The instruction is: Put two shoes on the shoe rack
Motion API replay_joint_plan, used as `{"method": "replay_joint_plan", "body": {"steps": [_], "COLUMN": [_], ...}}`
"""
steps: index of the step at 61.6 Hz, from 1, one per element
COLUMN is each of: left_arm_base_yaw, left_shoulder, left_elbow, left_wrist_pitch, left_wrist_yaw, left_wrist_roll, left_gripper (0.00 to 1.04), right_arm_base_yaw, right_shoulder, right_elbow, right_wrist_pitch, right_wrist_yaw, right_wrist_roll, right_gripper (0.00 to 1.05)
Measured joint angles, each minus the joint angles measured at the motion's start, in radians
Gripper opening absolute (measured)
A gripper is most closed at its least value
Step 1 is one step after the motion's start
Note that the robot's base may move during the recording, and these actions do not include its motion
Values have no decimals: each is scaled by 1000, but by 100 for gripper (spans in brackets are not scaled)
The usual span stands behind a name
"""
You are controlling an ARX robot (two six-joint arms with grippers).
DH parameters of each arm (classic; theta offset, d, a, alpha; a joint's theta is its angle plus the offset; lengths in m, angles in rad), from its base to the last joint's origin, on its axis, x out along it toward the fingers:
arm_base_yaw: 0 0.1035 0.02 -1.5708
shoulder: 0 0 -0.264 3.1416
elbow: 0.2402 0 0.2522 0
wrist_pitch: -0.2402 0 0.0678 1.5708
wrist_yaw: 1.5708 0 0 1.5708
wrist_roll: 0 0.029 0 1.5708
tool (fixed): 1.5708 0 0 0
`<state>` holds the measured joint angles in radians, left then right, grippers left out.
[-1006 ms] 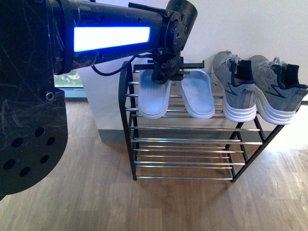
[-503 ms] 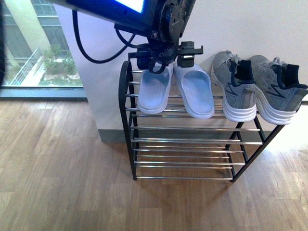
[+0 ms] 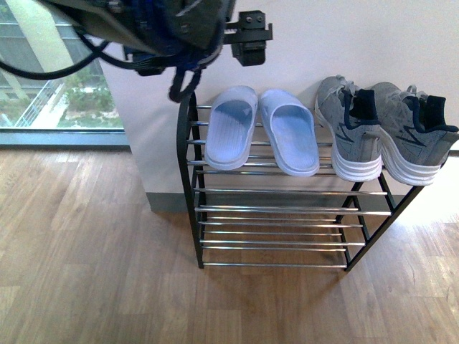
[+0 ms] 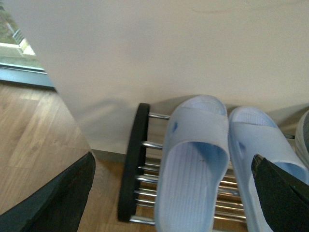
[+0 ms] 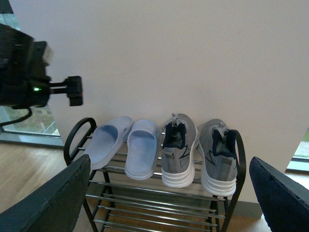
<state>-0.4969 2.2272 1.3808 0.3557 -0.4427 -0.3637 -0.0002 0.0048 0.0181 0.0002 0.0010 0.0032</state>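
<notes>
On the shoe rack point(image 3: 287, 208), top tier: two shoes point(image 5: 198, 152), beside pale blue slippers point(image 3: 262, 129). Both hands point(image 4: 174, 203) point(image 5: 169, 203) wide, empty. Placement apparently complete; next: withdrawal only.

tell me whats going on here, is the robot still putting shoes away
Nothing is being held right now. Both grey sneakers sit side by side on the top tier of the shoe rack, at its right end, next to a pair of light blue slides. The left gripper is open and empty above the slides; the right gripper is also open, facing the rack from further back. Judging by how things lie, the shoe placing looks finished.
</notes>
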Motion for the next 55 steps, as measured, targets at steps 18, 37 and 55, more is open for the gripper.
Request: {"method": "replay_joint_plan", "body": {"steps": [18,37,55], "left_arm_base_yaw": [47,96,119], "left_shoulder": [-435,-787,-844], "left_elbow": [-544,-919,-1069], "left_wrist_pitch": [188,277,458], "left_wrist_yaw": [-130,-233,-92], "left_wrist_roll": [-16,0,39], "left_gripper": [95,95,87], "right_arm_base_yaw": [0,0,0], "right_shoulder": [0,0,0], "right_elbow": [0,0,0], "right_wrist_pitch": [0,0,0], "right_wrist_yaw": [0,0,0], "right_wrist_roll": [0,0,0], "right_gripper": [95,95,95]}}
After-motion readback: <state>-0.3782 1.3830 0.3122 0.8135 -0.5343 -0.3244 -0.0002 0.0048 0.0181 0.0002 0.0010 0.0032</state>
